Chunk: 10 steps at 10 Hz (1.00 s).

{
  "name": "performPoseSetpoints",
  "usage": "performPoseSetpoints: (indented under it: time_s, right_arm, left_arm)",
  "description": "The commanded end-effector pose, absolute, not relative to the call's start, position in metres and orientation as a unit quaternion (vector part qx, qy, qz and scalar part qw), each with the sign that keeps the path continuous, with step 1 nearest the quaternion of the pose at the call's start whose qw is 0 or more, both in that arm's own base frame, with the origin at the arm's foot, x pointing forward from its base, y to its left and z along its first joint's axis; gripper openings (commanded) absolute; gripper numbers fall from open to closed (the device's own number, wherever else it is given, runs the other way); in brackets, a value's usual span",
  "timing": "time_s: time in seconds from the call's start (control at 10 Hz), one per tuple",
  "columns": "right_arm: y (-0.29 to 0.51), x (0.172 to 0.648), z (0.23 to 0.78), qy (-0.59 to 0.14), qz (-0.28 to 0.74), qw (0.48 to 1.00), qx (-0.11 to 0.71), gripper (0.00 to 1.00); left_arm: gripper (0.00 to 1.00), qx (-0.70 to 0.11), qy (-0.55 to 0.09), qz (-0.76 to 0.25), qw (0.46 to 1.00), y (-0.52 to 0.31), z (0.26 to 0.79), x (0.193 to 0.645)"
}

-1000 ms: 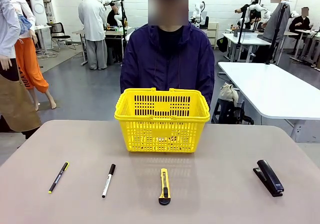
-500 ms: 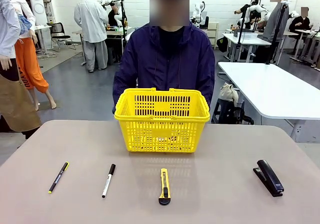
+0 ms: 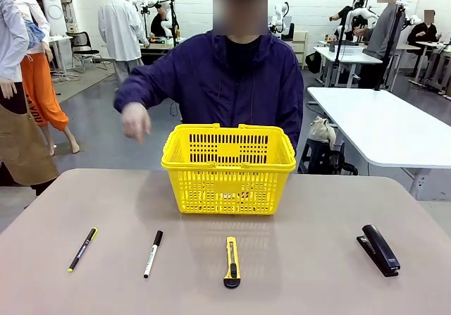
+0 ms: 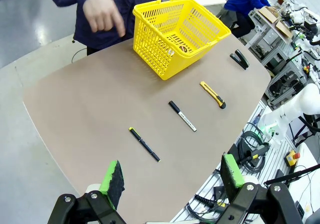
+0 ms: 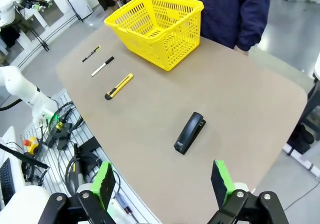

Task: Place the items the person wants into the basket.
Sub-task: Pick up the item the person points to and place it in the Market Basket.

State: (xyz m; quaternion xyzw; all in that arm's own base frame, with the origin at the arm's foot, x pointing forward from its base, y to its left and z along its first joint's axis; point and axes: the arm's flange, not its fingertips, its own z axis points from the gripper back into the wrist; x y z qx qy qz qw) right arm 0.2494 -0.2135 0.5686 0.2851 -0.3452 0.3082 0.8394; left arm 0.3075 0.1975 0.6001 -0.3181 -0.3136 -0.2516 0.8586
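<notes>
Left wrist view looks into yellow slotted plastic basket: small dark-yellow thing inside, unclear. Front view: person's hand raised by the basket's left side. Left end effector and right end effector wide, empty. Thin black yellow-ended pen and yellow-black utility knife on tan tabletop; grey-floored lab behind.

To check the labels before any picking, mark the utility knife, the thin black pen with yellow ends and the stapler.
utility knife (image 3: 232, 258), front view, middle of its yellow body.
thin black pen (image 3: 83, 249), front view, middle of its shaft.
stapler (image 3: 380, 249), front view, top of its black arm.
</notes>
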Motion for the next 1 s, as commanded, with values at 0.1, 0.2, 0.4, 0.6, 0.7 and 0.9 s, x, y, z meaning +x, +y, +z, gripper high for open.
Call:
performPoseSetpoints:
  time_s: [0.1, 0.2, 0.4, 0.6, 0.7, 0.9]
  right_arm:
    - [-0.2146, 0.2512, 0.5711, -0.356, 0.314, 0.829, 0.294, 1.0]
    - [-0.2146, 0.2512, 0.5711, -0.356, 0.314, 0.829, 0.294, 1.0]
    - [-0.2146, 0.2512, 0.5711, -0.356, 0.314, 0.829, 0.294, 1.0]
    - [-0.2146, 0.2512, 0.5711, -0.356, 0.314, 0.829, 0.294, 1.0]
    - [-0.2146, 0.2512, 0.5711, -0.356, 0.314, 0.829, 0.294, 1.0]
    - [-0.2146, 0.2512, 0.5711, -0.356, 0.314, 0.829, 0.294, 1.0]
  left_arm:
    - [1.0, -0.322, -0.32, -0.258, 0.853, 0.1987, 0.6, 0.3065]
    - [1.0, -0.322, -0.32, -0.258, 0.853, 0.1987, 0.6, 0.3065]
    - [1.0, -0.322, -0.32, -0.258, 0.853, 0.1987, 0.6, 0.3065]
    - [1.0, -0.322, -0.32, -0.258, 0.853, 0.1987, 0.6, 0.3065]
    - [1.0, -0.322, -0.32, -0.258, 0.853, 0.1987, 0.6, 0.3065]
    - [1.0, -0.322, -0.32, -0.258, 0.853, 0.1987, 0.6, 0.3065]
